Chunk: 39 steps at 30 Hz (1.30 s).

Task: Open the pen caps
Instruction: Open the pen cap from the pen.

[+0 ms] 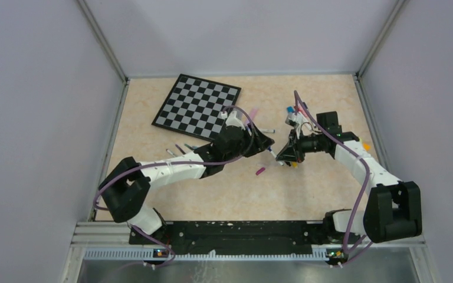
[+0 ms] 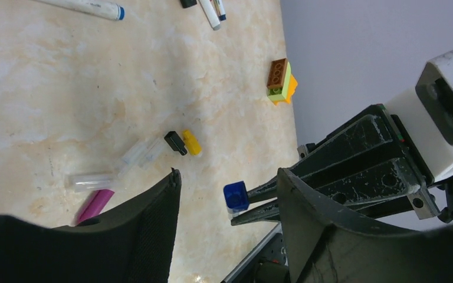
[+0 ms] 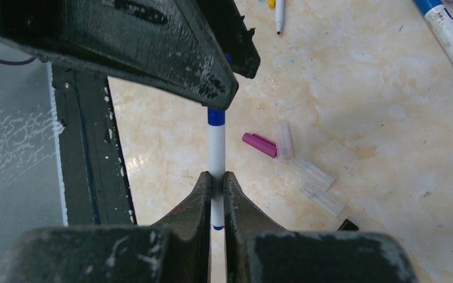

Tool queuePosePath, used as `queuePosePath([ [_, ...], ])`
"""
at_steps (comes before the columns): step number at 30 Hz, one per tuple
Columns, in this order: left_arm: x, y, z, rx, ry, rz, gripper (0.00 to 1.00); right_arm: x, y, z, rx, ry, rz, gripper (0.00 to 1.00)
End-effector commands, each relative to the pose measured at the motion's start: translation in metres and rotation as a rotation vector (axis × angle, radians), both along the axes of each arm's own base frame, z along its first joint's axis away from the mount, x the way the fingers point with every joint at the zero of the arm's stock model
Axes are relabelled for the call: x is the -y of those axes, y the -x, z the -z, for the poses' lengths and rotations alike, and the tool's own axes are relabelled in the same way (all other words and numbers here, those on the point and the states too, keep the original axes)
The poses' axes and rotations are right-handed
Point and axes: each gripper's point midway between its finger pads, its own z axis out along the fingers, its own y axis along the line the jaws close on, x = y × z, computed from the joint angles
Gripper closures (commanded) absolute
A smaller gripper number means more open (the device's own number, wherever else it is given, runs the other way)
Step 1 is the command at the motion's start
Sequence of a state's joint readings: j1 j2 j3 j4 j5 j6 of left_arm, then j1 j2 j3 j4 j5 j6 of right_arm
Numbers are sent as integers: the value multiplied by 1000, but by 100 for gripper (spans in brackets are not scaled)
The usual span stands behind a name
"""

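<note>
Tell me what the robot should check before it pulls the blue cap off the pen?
1. Right gripper shut on the pen: ok.
2. Blue cap sits between the left gripper's fingers: ok.
3. Left fingers pressing the cap: not ok, gaps show on both sides.
4. Pen lined up straight for the pull: cannot tell.
5. Loose pink cap lies apart from the pen: ok.

A beige, marbled tabletop (image 1: 318, 100) fills the enclosure. Plain pale grey walls close it in: the left wall (image 1: 35, 118), the far wall (image 1: 242, 35) and the right wall (image 1: 430, 88). Slim metal posts (image 1: 102, 41) stand in the two far corners. A silver rail (image 1: 242, 253) runs along the near edge. The light is even, and the shadows are soft.
</note>
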<state>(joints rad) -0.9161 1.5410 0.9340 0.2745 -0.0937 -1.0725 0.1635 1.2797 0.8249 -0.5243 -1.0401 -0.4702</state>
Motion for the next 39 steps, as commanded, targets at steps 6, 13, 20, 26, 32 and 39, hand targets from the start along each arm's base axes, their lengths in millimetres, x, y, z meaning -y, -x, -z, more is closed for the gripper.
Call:
queuePosePath([
  [6,24,5,-7,-23,32,6,55,-6,-8,-9,63,5,-18,100],
  [13,27,6,-4,-23,20,16,90,-7,-6,-10,72,8,-26,100],
  [20,26,10,-4,-1,20,42,100,-8,-5,-12,80,-3,-23,77],
  [26,27,16,-9,31,62,75,100,-9,-3,-9,60,-18,-21,46],
  [32,32,20,-14,45,102,114,100,-15,0,-5,32,-21,-36,47],
  [39,34,21,-19,61,120,124,92,-19,1,-1,2,-6,-51,100],
])
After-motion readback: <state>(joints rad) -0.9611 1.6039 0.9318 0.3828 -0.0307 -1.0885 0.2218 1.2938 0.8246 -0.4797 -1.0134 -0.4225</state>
